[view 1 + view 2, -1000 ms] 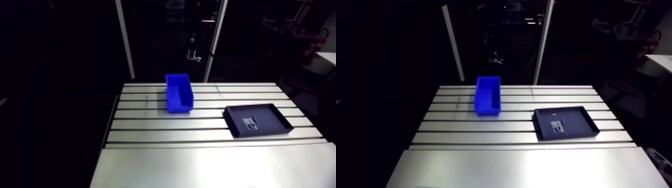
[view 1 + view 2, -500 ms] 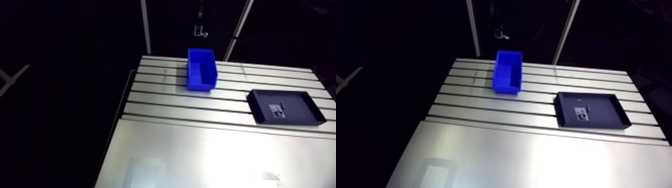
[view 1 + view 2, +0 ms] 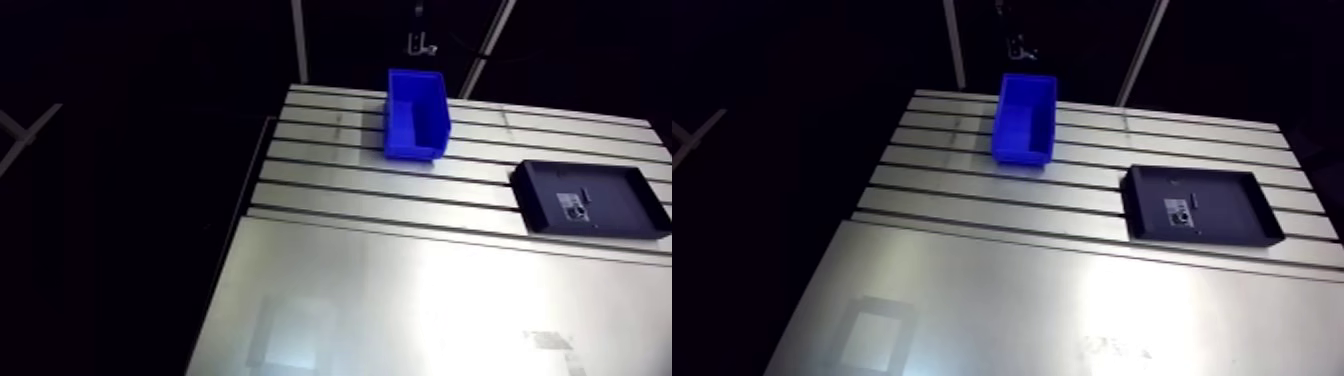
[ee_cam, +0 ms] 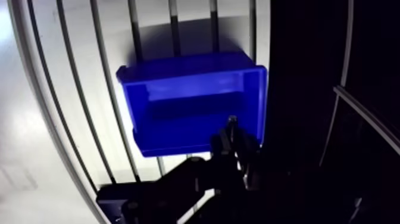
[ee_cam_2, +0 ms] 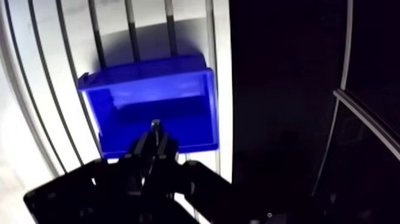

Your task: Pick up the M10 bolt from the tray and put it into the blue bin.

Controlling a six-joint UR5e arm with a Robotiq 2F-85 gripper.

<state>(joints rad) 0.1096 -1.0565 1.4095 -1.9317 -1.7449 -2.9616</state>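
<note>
In the wrist view my gripper (image 4: 233,136) hangs above the blue bin (image 4: 190,65), over its near wall. The fingers (image 5: 143,149) stand close together, and the thin grey tip of the M10 bolt (image 4: 232,121) pokes out between them. The bin's inside looks bare. The arm view shows the same blue bin (image 3: 415,115) at the table's far edge. The black tray (image 3: 535,190) lies to its right, with a white label and a small dark piece in it. The gripper (image 3: 420,42) is a tiny shape just beyond the bin.
The slotted aluminium table (image 3: 400,290) has a smooth bright plate across its near half. Its left edge (image 3: 250,210) drops into darkness. Two slanted frame posts (image 3: 298,40) rise behind the table's far edge.
The whole arm view has shifted and tilted, so the camera moved. The bin and the tray keep their places on the table.
</note>
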